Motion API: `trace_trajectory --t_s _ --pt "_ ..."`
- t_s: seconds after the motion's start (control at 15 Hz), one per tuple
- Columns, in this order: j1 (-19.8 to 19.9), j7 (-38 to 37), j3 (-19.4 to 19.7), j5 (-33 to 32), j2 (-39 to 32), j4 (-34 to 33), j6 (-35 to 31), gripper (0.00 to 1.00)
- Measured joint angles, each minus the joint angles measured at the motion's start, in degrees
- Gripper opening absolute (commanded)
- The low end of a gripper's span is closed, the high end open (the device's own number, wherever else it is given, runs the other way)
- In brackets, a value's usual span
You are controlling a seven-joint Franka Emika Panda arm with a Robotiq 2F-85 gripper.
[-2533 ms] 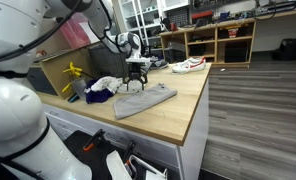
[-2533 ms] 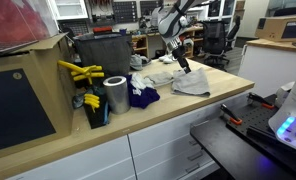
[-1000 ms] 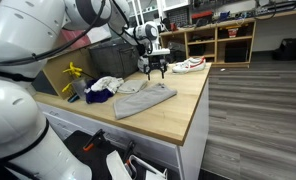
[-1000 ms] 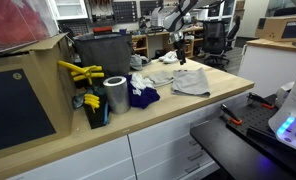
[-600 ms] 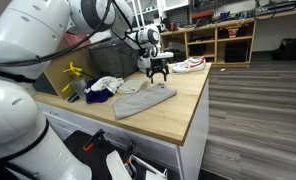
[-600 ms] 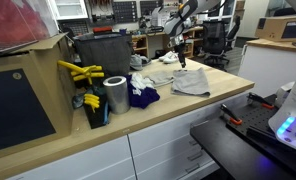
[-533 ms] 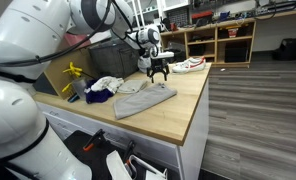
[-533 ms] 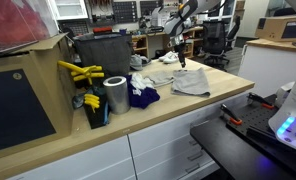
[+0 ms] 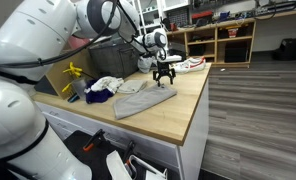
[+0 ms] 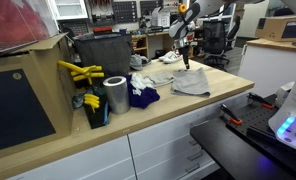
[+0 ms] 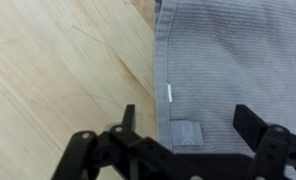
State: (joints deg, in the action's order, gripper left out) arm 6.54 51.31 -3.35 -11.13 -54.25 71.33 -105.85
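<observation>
A grey folded cloth (image 9: pixel 145 100) lies flat on the wooden counter (image 9: pixel 183 110); it also shows in the other exterior view (image 10: pixel 192 82) and fills the upper right of the wrist view (image 11: pixel 233 55). My gripper (image 9: pixel 165 76) hangs open and empty just above the cloth's far corner, seen too in an exterior view (image 10: pixel 185 60). In the wrist view the gripper (image 11: pixel 188 118) stands with its two fingers spread wide over the cloth's edge, with a small sewn label (image 11: pixel 184 134) between them.
A pile of white and purple cloths (image 9: pixel 105 90) lies beside the grey cloth. A metal can (image 10: pixel 115 95), yellow tools (image 10: pixel 80 72) and a dark bin (image 10: pixel 101 55) stand at the counter's end. A shoe (image 9: pixel 191 64) lies on the far corner. Shelves stand behind.
The gripper has moved along the counter to the far corner of the grey cloth and come lower over it, staying open. The cloth has not moved.
</observation>
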Motion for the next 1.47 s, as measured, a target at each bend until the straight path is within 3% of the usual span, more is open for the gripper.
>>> trace_trajectory --t_s 1.47 --pt "1.5 0.1 -2.3 6.8 -4.6 -2.8 0.8 1.00"
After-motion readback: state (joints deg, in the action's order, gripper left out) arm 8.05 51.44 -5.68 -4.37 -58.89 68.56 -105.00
